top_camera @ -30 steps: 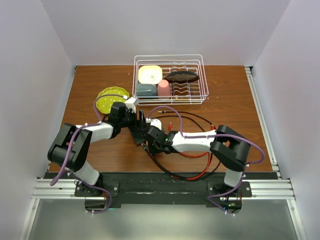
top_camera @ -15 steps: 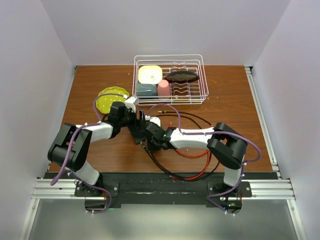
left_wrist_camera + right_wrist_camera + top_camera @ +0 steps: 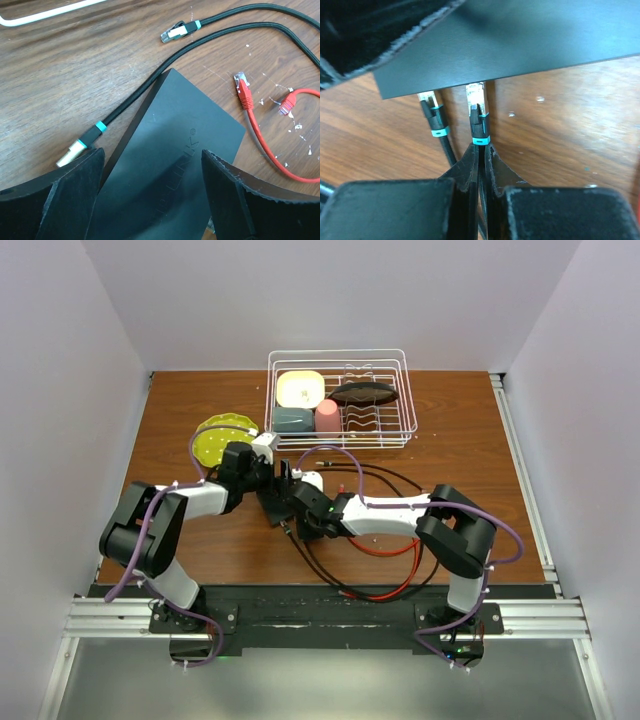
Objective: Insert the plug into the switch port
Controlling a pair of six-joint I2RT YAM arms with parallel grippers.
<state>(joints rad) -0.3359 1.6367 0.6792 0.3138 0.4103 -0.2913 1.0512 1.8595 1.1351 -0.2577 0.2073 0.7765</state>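
Two claws work: the left claw [image 3: 152, 155] stands wide around the switch [image 3: 175, 165], and the right claw [image 3: 481, 150] pinches the plug [image 3: 479, 107]. Its tip meets the switch edge, so next it likely needs a straight push in.

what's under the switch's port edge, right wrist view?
Two teal-banded plugs meet the switch edge: one plug pinched in the right fingers, a second plug unheld beside it. Sockets are hidden by the overhang; seating can't be seen.

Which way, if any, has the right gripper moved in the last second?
Yes. The right gripper has edged left and toward the dish rack, bringing its plug up to the switch.
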